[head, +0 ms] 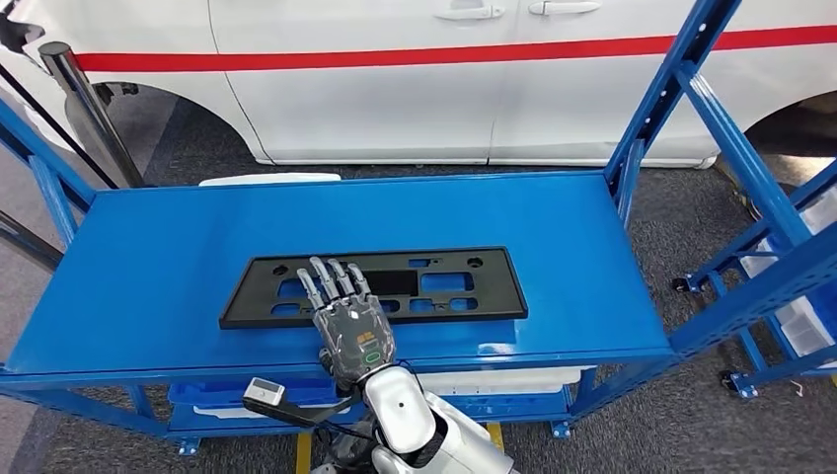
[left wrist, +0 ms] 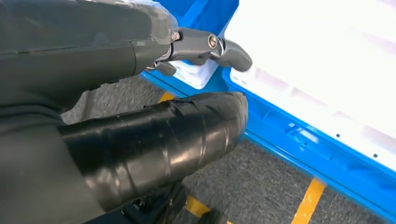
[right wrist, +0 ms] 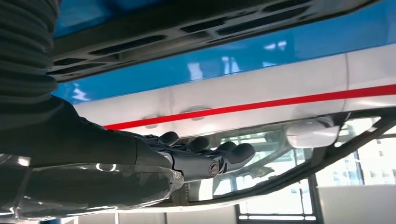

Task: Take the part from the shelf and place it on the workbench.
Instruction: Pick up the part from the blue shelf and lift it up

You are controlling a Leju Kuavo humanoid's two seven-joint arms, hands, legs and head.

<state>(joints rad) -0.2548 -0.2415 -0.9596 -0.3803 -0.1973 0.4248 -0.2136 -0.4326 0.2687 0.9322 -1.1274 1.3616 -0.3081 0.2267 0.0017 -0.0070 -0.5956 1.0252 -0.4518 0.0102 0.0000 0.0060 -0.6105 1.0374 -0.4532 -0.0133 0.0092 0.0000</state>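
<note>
Head view, shelf: you are looking down on a blue shelf (head: 148,267) whose flat top is running across the frame, with a white vehicle (head: 395,89) bearing a red stripe standing behind it.
Left hand: your left wrist camera is showing the left hand (left wrist: 140,107) hanging low beside a blue crate (left wrist: 299,140) with a white liner, above grey carpet with yellow floor lines (left wrist: 308,200); its thumb is sticking out and its fingers (left wrist: 210,46) are curling in loosely, holding nothing.
Part: the black part (head: 464,286), a long flat frame with cut-outs, is lying flat on the shelf top near its front edge.
Right hand: your right hand (head: 347,321) is reaching forward at the middle, palm down, its fingers (head: 331,278) extending straight and slightly apart over the part's middle; you cannot tell whether they are touching it.
Right side: more blue racking (head: 770,227) is standing alongside, just beside the shelf.
</note>
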